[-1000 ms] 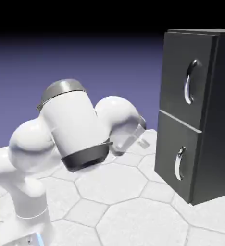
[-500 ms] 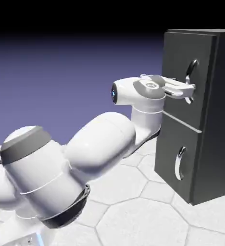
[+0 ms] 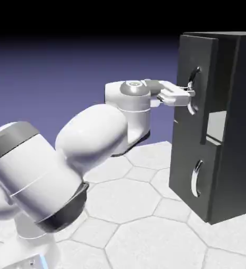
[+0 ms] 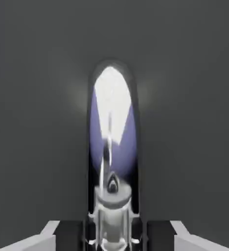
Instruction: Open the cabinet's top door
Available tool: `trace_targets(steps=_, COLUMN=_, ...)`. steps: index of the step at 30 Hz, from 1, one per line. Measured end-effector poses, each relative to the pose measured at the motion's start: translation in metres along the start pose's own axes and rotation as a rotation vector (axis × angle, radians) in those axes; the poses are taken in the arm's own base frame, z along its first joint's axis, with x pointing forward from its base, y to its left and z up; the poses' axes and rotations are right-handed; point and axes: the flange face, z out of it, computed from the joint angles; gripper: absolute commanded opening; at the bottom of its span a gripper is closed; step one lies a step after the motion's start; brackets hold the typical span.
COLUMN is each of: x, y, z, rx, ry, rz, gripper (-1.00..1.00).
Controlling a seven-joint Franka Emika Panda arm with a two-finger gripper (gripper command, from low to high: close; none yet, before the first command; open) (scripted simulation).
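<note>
- Floor [image 3: 151, 231]: pale, large polygonal tiles, extending beneath the cabinet and toward the exterior view's left.
- Cabinet [image 3: 243, 121]: tall, nearly black, upright at the exterior view's right; two front doors stacked. Taken as the landmark.
- Arm [image 3: 93, 136]: white, on the exterior view's left of the cabinet, reaching across to its upper front.
- Top door [image 3: 198, 58]: dark grey flat panel on the upper front of the cabinet, partly open. Its edge toward the exterior view's right stands away from the cabinet body; dark interior visible through the gap, with a pale patch [image 3: 216, 125] low in the opening.
- Lower door [image 3: 183, 152]: on the cabinet's front directly below the top door, closed.
- Gripper [image 3: 191, 94]: in front of the cabinet's top door, at the handle. Jaws part-way closed, one finger on each side of the long handle, gripping it.
- Long handle [image 4: 112, 196]: curved, silver, mirror-like, on the cabinet's top door. In the hand view it runs upward from between the fingertips, reflections along its length.
- Small handle [image 3: 194, 181]: curved, silver, on the cabinet's lower door, apart from the gripper.
</note>
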Motion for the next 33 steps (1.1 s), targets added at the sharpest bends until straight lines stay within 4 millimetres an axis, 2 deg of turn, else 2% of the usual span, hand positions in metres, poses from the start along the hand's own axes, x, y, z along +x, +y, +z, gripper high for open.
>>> trace_targets(steps=11, x=0.035, y=0.035, z=-0.055, rx=0.202, ry=-0.202, rz=0.0, gripper=-1.0)
trace_targets(steps=19, x=0.073, y=0.072, z=-0.09, rx=0.374, ry=-0.375, rz=0.0, gripper=-1.0)
trace_targets(steps=25, x=0.103, y=0.103, z=-0.106, rx=0.498, ry=-0.499, rz=0.0, gripper=-1.0)
trace_targets(steps=33, x=0.138, y=0.138, z=-0.115, rx=0.636, ry=-0.636, rz=0.0, gripper=-1.0)
